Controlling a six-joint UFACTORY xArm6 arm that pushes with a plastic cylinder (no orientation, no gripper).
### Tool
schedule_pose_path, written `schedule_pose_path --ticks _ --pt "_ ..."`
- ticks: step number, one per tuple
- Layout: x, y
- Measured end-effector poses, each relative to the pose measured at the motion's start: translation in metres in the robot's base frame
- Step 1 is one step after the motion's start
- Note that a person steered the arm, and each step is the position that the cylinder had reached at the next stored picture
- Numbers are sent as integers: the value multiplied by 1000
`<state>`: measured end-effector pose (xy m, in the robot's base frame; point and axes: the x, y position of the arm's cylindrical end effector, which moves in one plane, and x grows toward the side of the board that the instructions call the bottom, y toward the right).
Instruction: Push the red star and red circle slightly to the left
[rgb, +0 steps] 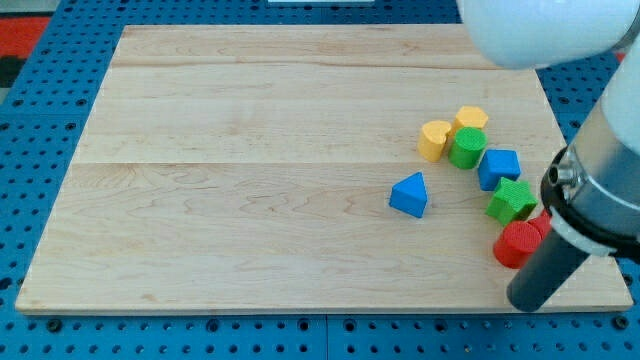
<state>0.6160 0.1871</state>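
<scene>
Bench (250, 160) of pale wood fills most of the view, bare across its left and middle parts, with blue pegboard (40, 120) showing around its edges.

Moving rightward, the first block is the blue triangle (409, 194), standing alone just right of centre, apart from the others. Above and to its right sits the yellow heart (433, 139), touching the green cylinder (466, 147). A second yellow block (471, 118), with flat sides, stands just above that cylinder and touches it. Next comes the blue cube (499, 167), just below and right of the cylinder, then the green star (511, 200) right under the cube, close or touching.

The red circle (517, 244) lies near the bench's lower right corner, just below the green star. The red star (541, 224) is just right of the circle, only a sliver of red showing, its shape not to be made out because the rod covers it.

My tip (527, 298) rests near the bench's bottom edge, just below and slightly right of the red circle, close to it; contact cannot be judged. The dark rod rises up and rightward across the red star. The arm has no claw, so no open or closed state can be told.
</scene>
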Motion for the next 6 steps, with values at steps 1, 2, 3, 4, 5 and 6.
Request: schedule_pose_path --ticks 1,2,3,4,5,6 --pt "-3 55" --pt "-25 110" --pt "-57 104" --pt "-65 88" --pt "-64 73" --pt "-63 45"
